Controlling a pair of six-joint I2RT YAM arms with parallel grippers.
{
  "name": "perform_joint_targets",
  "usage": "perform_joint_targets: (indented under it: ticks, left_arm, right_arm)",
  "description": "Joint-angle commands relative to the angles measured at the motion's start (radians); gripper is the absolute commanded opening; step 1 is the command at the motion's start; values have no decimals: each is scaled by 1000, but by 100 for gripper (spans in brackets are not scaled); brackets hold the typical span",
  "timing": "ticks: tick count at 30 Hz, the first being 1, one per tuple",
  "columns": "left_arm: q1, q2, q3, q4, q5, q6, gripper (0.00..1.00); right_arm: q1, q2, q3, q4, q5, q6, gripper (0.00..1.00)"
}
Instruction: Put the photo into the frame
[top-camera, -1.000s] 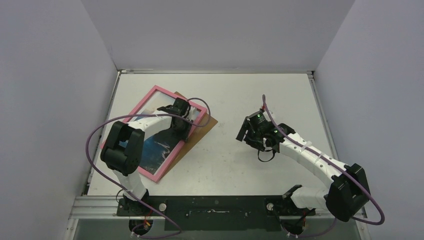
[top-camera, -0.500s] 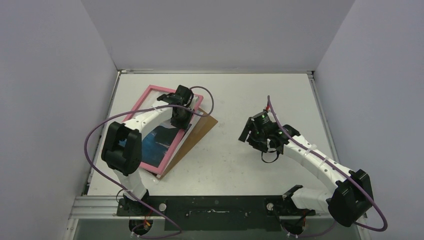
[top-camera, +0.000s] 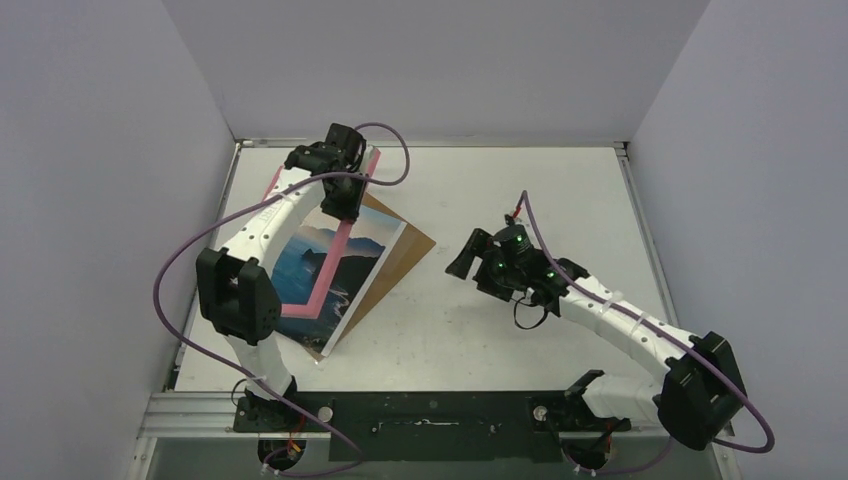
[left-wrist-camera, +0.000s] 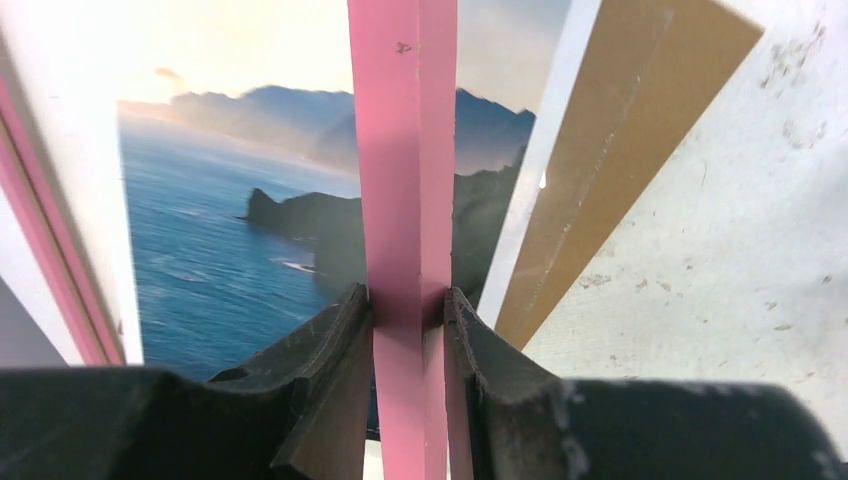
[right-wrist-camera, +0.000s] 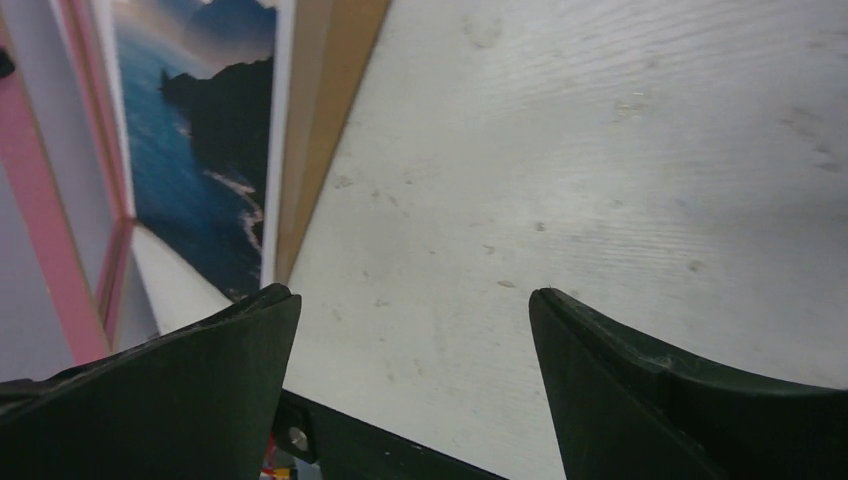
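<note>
On the left half of the bench, the photo (top-camera: 297, 262) lay face up, its blue sea, dark headlands and pale sky plain to see, turned at an angle to the bench edges. It rested on the brown backing board (top-camera: 402, 252), which stuck out past its right side and far corner. The photo was not inside the frame (top-camera: 326, 272). The pink frame stood tilted above it, right side raised in my left tool and left side low. One long rail crossed over the print from far to near. I could not tell whether that low side touched anything.

My left tool (left-wrist-camera: 408, 305) was closed on that long rail, one finger on each side and both pressed against the pink strip. From my left wrist I saw the photo (left-wrist-camera: 220, 230) on both sides of the rail and the backing board (left-wrist-camera: 620, 150) to its right.

My right tool (right-wrist-camera: 415, 300) hung with its fingers spread wide, gripping nothing, over bare bench (top-camera: 500, 190) well to the right of the board. It pointed toward the photo (right-wrist-camera: 200, 130) and the board's edge (right-wrist-camera: 320, 120).
</note>
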Motion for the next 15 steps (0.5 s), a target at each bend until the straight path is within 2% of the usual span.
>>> perform_joint_targets:
  ticks: [1,3,6,11,15]
  left_arm:
    - [32,2,144,-104,-27,-4,0]
    - [43,6,166,-124,-26,-5,0]
    - [56,6,175,-135,-36,-13,0]
    - [71,-6,174,-133,-1,-33,0]
    - [78,-6,172,-127,25,-52,0]
  right_arm:
    - [102,66,-12,414,-63,97,91]
    - [163,138,14,553,-60,156,93]
    - [259,268,137,656,-30,203,94]
    - [388,480,360,646,56,228,94]
    - [440,595,468,665,95,264,90]
